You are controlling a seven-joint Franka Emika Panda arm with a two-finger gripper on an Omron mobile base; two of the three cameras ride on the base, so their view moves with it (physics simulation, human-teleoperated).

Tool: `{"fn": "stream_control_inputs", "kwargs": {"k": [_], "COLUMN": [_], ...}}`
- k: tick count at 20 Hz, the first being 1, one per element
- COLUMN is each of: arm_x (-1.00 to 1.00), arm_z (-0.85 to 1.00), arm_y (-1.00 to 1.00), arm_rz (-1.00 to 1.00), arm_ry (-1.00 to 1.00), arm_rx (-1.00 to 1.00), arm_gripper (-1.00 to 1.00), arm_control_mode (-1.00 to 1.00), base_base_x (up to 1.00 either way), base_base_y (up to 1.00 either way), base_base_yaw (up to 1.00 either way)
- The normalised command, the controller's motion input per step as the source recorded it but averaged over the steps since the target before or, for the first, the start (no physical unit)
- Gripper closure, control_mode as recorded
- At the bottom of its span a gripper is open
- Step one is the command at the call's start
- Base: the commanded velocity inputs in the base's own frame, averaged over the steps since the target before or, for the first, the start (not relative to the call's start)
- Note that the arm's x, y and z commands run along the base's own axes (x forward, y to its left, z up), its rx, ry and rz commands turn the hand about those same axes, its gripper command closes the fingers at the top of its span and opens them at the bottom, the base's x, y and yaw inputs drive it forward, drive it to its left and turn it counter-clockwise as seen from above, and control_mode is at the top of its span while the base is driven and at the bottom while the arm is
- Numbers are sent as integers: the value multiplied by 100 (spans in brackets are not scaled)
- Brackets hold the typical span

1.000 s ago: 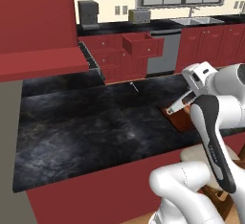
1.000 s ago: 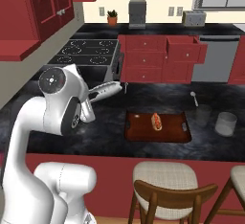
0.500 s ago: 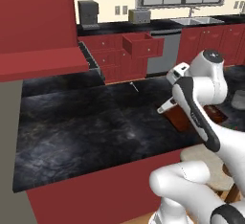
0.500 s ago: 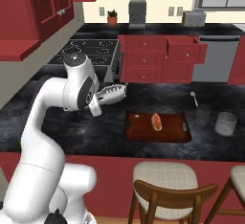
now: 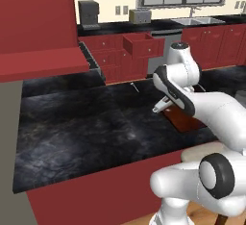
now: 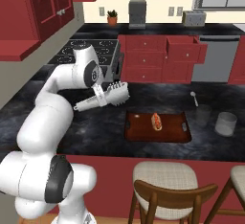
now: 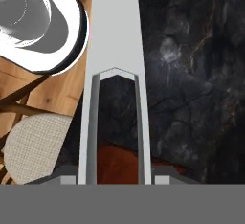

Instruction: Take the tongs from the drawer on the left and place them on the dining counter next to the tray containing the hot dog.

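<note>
Above the table (image 6: 57, 122), left of the tray (image 6: 158, 127): gripper (image 6: 109, 97) clamped on the tongs (image 7: 115, 74); risk: long arms tilting, striking the tray or slipping free.

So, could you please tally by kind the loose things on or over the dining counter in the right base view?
Tray: 1
Hot dog: 1
Grey cups: 2
Spoon: 1
Tongs: 1
Total: 6
</note>
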Motion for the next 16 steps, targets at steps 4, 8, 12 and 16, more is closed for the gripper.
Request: {"fn": "stream_control_inputs", "kwargs": {"k": [4,8,12,16], "arm_x": [45,34,30,27], "arm_z": [-35,-31,-34,-26], "arm_y": [0,-4,-8,-15], "arm_rz": [0,6,14,25], "arm_ry": [2,0,0,0], "arm_rx": [-5,0,0,0], "arm_gripper": [100,100,100,100], "arm_control_mode": [-100,-100,-100,-100], "base_base_x": [0,0,0,0], "base_base_y": [0,0,0,0], "base_base_yaw": [0,0,0,0]}}
